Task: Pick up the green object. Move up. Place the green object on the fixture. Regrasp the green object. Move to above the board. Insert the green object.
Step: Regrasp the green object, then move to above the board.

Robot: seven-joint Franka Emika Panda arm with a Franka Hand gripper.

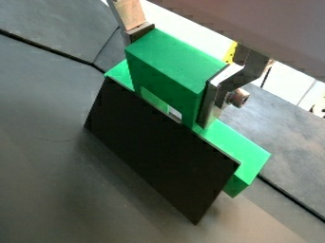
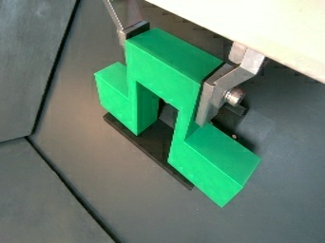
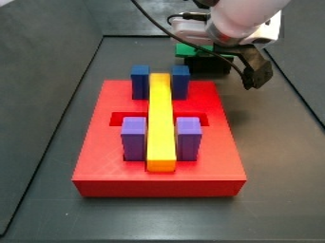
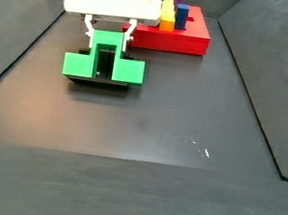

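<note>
The green object (image 2: 172, 100) is a bright green blocky piece with a raised centre block and two lower side arms. It rests on the black fixture (image 1: 159, 157), whose plate shows under and in front of it in both wrist views. My gripper (image 2: 176, 57) is shut on the raised centre block, one silver finger (image 1: 216, 100) on each side. In a side view the green object (image 4: 102, 65) sits on the fixture (image 4: 99, 81) left of the board, with my gripper (image 4: 110, 36) on top. The red board (image 3: 159, 152) carries a yellow bar, blue and purple blocks.
The board (image 4: 186, 37) stands at the far end in a side view, beyond the gripper. Dark mat floor (image 4: 172, 124) with raised black side walls surrounds everything. A grey seam in the mat runs near the fixture (image 1: 51, 47).
</note>
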